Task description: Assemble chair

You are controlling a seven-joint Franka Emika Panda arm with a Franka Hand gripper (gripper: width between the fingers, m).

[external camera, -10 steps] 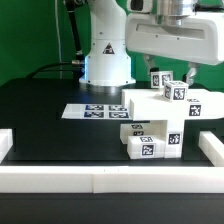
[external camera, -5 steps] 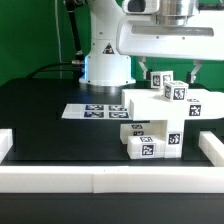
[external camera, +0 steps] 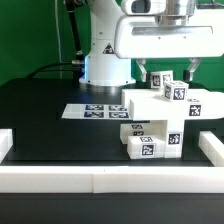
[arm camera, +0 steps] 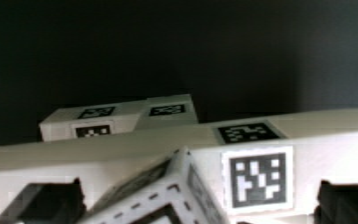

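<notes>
You see the chair [external camera: 162, 120] as a stack of chunky matte-white blocks, each face carrying a small black-and-white square tag, sitting on the black table [external camera: 50, 115] toward the exterior view's right, just beside the marker board [external camera: 90, 111]. Your gripper [external camera: 167, 75] hangs above it with jaws spread wide, holding nothing.

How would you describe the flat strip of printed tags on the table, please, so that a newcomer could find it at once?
Start at the robot's white base at the back of the black table. Just in front of it lies the marker board, a thin flat white strip of black-and-white tags. Unlike the chunky white chair on the exterior view's right, it has no height.
</notes>
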